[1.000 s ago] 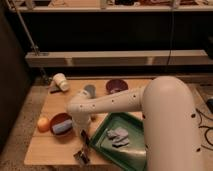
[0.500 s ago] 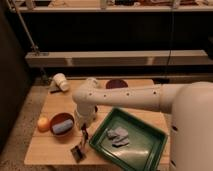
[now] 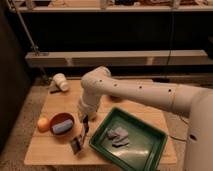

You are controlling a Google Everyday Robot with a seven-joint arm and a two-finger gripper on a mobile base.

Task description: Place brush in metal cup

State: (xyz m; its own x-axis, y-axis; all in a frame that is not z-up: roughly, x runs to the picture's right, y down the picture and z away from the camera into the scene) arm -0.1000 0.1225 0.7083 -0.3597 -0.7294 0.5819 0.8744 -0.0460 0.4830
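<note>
- Camera view, centre-left: gripper (image 3: 85, 125) hangs from the white arm (image 3: 135, 92), pointing down and well above the table (image 3: 55, 156). It sits in the gap between the reddish bowl (image 3: 64, 117) and the green tray (image 3: 145, 122). The claw is closed; whether it holds anything is too dark to confirm.
- Camera view, lower left: the gripper's fingers show as a slim dark shape slanting down and left.
- Camera view, lower left, near the table's front edge: the gripper's fingertips, small and dark with a pale top, show in the air just left of the tray's corner.
- Camera view, left: a blue-grey lump (image 3: 61, 128) lies in the bowl, with an orange (image 3: 43, 123) beside it. A white cup (image 3: 61, 81) lies on its side in the upper left.
- Camera view, lower right: grey pieces (image 3: 117, 135) rest in the tray.
- Hazards, as judged:
  - A grip at one end of the handle may let the brush swing or slip on lifting.
  - A nudge from the brush or claw could tip the cup.
  - A long brush released at a lean could topple the cup.
  - The bowl and tray crowd both sides, so a sideways move risks clipping either.
</note>
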